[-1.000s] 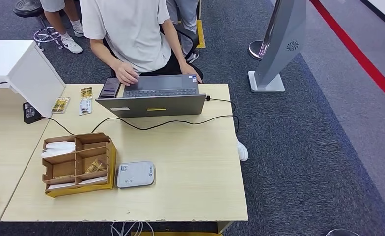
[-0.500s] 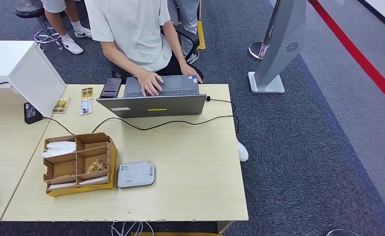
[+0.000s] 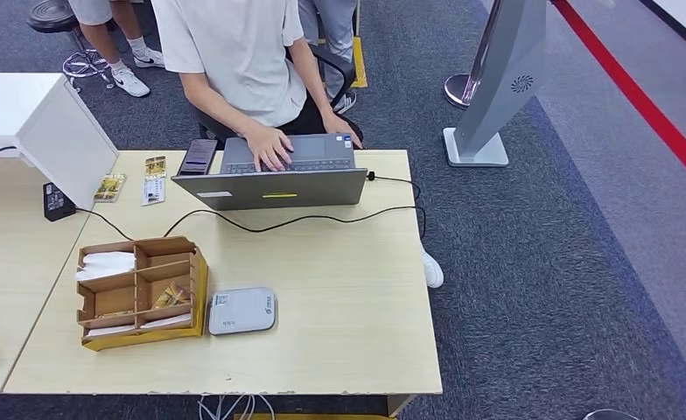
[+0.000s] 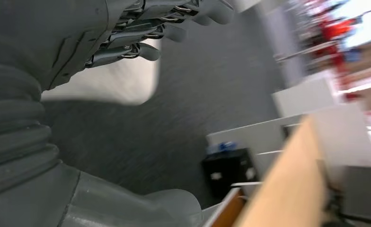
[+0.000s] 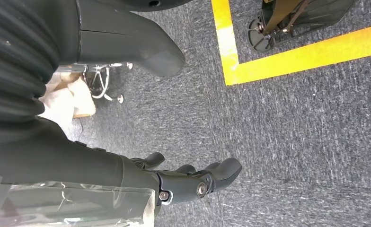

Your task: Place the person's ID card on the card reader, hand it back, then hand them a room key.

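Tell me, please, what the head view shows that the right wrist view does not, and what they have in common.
The head view alone shows the table with the card reader, the cardboard organizer, the laptop and a person's hand on its keyboard. The right wrist view alone shows the right hand, holding nothing, fingers apart, above the floor, with yellow floor tape. Both show grey carpet.
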Robot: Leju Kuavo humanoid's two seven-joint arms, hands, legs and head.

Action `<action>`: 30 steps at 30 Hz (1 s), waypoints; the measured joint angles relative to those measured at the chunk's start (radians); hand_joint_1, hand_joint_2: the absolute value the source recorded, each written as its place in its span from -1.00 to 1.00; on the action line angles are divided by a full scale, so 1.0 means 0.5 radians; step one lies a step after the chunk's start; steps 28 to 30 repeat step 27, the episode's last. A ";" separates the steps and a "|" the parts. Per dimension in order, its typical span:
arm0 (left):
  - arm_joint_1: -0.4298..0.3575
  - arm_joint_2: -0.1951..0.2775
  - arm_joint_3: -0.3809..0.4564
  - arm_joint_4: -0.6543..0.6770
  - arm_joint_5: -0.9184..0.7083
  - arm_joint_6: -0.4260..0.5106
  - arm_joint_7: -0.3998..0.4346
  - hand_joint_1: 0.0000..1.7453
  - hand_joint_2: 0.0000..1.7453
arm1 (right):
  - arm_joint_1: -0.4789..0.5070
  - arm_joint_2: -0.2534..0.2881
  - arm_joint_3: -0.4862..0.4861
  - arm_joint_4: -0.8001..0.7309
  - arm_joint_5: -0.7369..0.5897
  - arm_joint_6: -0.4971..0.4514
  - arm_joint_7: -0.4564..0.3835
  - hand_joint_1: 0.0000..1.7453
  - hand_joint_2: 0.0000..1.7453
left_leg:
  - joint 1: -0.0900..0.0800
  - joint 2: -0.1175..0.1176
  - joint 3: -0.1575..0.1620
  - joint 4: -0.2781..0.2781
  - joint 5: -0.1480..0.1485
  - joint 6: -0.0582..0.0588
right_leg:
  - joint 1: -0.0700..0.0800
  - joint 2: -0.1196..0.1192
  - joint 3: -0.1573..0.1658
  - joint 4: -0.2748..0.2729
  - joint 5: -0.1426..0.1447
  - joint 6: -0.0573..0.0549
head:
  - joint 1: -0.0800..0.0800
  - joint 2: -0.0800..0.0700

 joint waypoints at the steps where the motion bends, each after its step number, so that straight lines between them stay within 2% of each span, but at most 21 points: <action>1: -0.014 -0.006 0.056 0.139 0.097 -0.032 0.025 -1.00 1.00 | -0.001 0.000 0.000 0.000 0.002 -0.003 0.004 -1.00 1.00 | 0.000 -0.002 0.000 0.000 0.000 0.000 | 0.000 -0.002 0.001 0.000 0.000 0.000 | 0.000 0.000; 4: -0.033 -0.111 0.180 0.535 0.187 0.006 0.299 -1.00 1.00 | -0.002 0.003 0.000 0.000 0.028 -0.027 0.044 -1.00 1.00 | -0.006 -0.003 0.002 0.000 -0.002 0.005 | -0.006 -0.004 0.003 -0.002 0.001 0.003 | -0.001 0.000; 6: -0.030 -0.251 0.192 0.802 0.068 0.053 0.521 -1.00 1.00 | -0.002 0.006 0.000 0.000 0.064 -0.043 0.084 -1.00 1.00 | -0.013 -0.003 0.003 0.000 -0.002 0.009 | -0.013 -0.004 0.003 -0.002 0.002 0.009 | -0.004 0.000; 9: -0.028 -0.449 0.119 1.165 -0.213 -0.001 0.850 -1.00 1.00 | -0.003 0.007 0.010 0.000 0.130 -0.033 0.120 -1.00 1.00 | -0.016 -0.004 0.003 0.003 -0.004 0.019 | -0.016 -0.004 0.003 -0.004 0.002 0.017 | 0.001 0.000; 11: -0.035 -0.543 0.039 1.336 -0.387 -0.027 1.071 -1.00 0.00 | -0.002 0.007 0.018 0.000 0.162 -0.029 0.129 -1.00 1.00 | -0.014 -0.001 0.003 0.005 -0.006 0.024 | -0.014 -0.003 0.005 -0.006 0.004 0.020 | 0.016 0.000; 13: -0.038 -0.599 -0.061 1.438 -0.554 -0.001 1.197 -1.00 0.00 | 0.000 0.007 0.027 -0.001 0.187 -0.031 0.141 -1.00 1.00 | -0.016 0.002 0.004 0.007 -0.008 0.026 | -0.014 -0.001 0.005 -0.007 0.006 0.024 | 0.023 0.000; 15: -0.030 -0.634 -0.218 1.505 -0.854 0.071 1.237 -1.00 1.00 | 0.002 0.007 0.040 -0.001 0.209 -0.031 0.156 -1.00 1.00 | -0.017 0.002 0.004 0.007 -0.008 0.027 | -0.015 -0.001 0.005 -0.007 0.007 0.025 | 0.018 0.000; 18: 0.001 -0.664 -0.651 1.576 -1.563 0.202 1.198 -1.00 1.00 | 0.001 0.007 0.061 -0.003 0.225 -0.032 0.162 -1.00 1.00 | -0.016 0.002 0.004 0.007 -0.008 0.027 | -0.015 -0.001 0.005 -0.007 0.006 0.025 | 0.016 0.000; 20: 0.015 -0.671 -0.950 1.613 -1.862 0.207 1.171 -1.00 1.00 | 0.002 0.007 0.072 -0.005 0.240 -0.028 0.153 -1.00 1.00 | -0.015 0.001 0.004 0.007 -0.008 0.027 | -0.014 -0.002 0.005 -0.007 0.006 0.025 | 0.016 0.000; 23: 0.032 -0.662 -1.243 1.640 -1.918 0.172 1.114 -1.00 1.00 | 0.010 0.002 0.115 -0.015 0.214 0.004 0.125 -1.00 1.00 | -0.014 0.002 0.004 0.007 -0.008 0.027 | -0.014 -0.001 0.005 -0.006 0.005 0.024 | 0.014 0.000; 26: 0.062 -0.639 -1.453 1.646 -1.834 0.144 1.077 -1.00 1.00 | 0.031 -0.012 0.227 -0.036 0.091 0.050 0.115 -1.00 1.00 | -0.014 0.002 0.004 0.007 -0.008 0.027 | -0.014 -0.001 0.005 -0.006 0.004 0.024 | 0.013 0.000; 30: 0.067 -0.635 -1.484 1.646 -1.817 0.141 1.074 -1.00 1.00 | 0.034 -0.015 0.247 -0.040 0.067 0.059 0.114 -1.00 1.00 | -0.014 0.002 0.004 0.007 -0.008 0.027 | -0.014 -0.001 0.005 -0.006 0.003 0.024 | 0.013 0.000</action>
